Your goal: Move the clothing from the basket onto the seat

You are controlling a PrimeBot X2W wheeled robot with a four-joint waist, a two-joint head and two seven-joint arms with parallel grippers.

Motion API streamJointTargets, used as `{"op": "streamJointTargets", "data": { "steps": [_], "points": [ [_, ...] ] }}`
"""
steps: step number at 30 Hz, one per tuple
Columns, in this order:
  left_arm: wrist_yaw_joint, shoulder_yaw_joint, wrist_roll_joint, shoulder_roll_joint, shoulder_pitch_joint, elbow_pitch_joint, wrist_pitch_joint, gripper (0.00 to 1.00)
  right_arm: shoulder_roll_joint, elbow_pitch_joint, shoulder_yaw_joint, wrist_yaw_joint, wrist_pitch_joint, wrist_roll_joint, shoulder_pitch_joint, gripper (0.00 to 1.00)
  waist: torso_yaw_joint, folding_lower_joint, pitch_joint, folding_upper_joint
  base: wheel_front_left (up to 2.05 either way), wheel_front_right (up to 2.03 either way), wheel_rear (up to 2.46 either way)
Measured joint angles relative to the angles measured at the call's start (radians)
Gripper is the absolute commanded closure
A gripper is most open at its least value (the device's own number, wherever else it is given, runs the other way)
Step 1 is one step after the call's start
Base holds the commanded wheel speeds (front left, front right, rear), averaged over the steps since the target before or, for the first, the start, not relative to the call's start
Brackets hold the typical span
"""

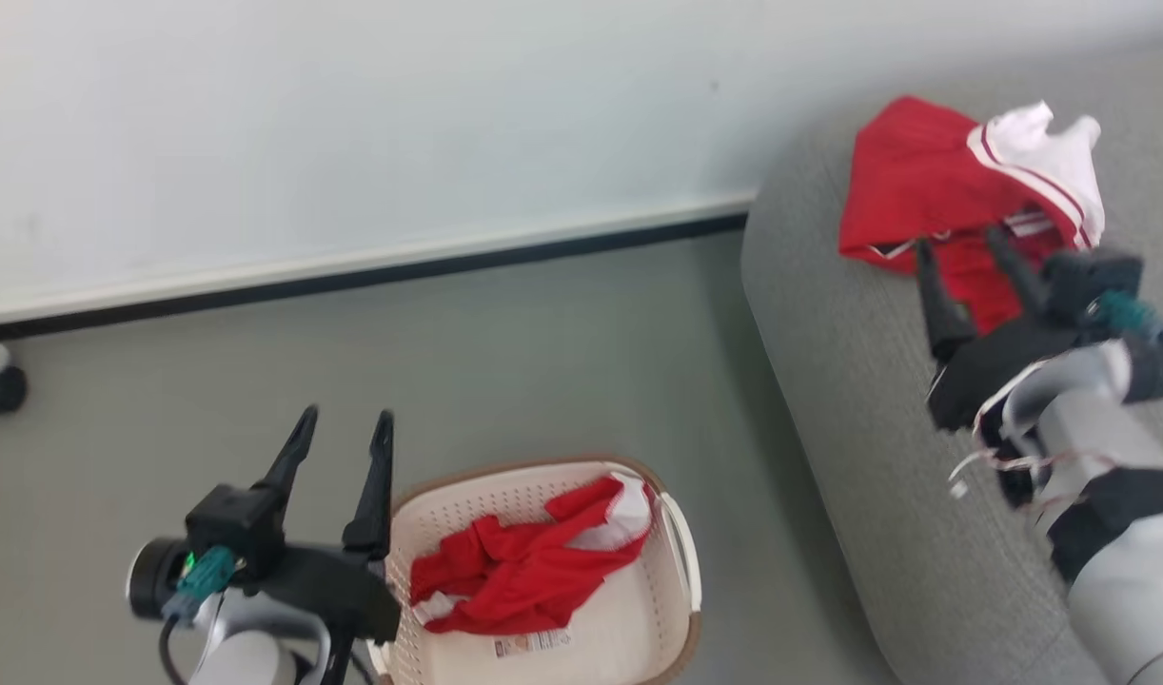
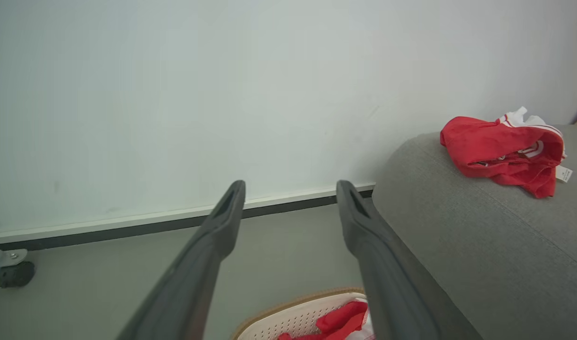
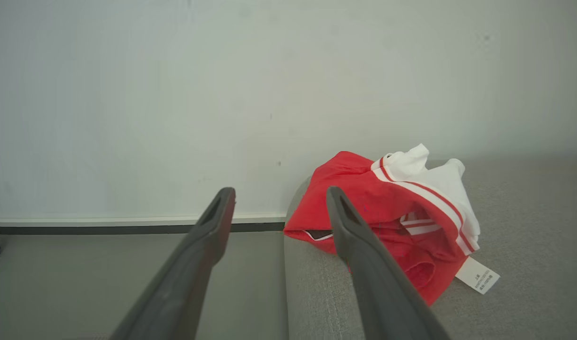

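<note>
Fingers of the right gripper [image 1: 957, 240] stand spread and empty, forearm angled over the seat [image 1: 848, 400], tips near a red garment [image 1: 915, 181] lying there. Left gripper [image 1: 347, 415] hovers wide, empty, beside the basket [image 1: 684, 571] holding a second red garment [image 1: 524, 571].

I read the seat [image 1: 857, 457] as matt grey cloth with a fine, slightly rough weave. The clothing [image 1: 910, 176] is soft, smooth red-and-white fabric, creased, with a thin white tag [image 3: 477, 276]. The basket [image 1: 629, 628] is perforated cream plastic with a brown woven-look rim. The fingers [image 2: 208, 255] of the left gripper [image 2: 291, 185] look matt, dark and smooth. The floor [image 1: 543, 362] is smooth and matt.
</note>
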Motion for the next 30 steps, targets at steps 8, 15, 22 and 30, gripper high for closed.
{"op": "streamJointTargets", "data": {
  "steps": [8, 15, 22, 30],
  "points": [
    [0.022, 0.061, -0.007, 0.034, 0.147, -0.023, -0.010, 0.00, 0.067, -0.146, 0.014, -0.034, 0.000, -0.005, 0.195, 0.00, 0.061, 0.0000, -0.115, 0.0000, 0.00, 0.00, 0.00],
    [0.035, 0.111, -0.008, 0.037, 0.249, -0.082, -0.019, 0.00, 0.076, -0.295, 0.016, -0.081, 0.000, -0.023, 0.330, 0.00, 0.090, 0.0000, -0.171, -0.0001, 0.00, 0.00, 0.00],
    [0.043, 0.148, 0.000, 0.028, 0.339, -0.151, -0.021, 0.00, 0.068, -0.441, 0.013, -0.127, 0.000, -0.051, 0.449, 0.00, 0.096, 0.0001, -0.190, 0.0001, 0.00, 0.00, 0.00],
    [0.044, 0.198, 0.012, 0.021, 0.410, -0.214, -0.026, 0.00, 0.052, -0.599, -0.007, -0.176, 0.000, -0.062, 0.598, 0.00, 0.097, 0.0003, -0.195, 0.0001, 0.00, 0.00, 0.00]
  ]
}}
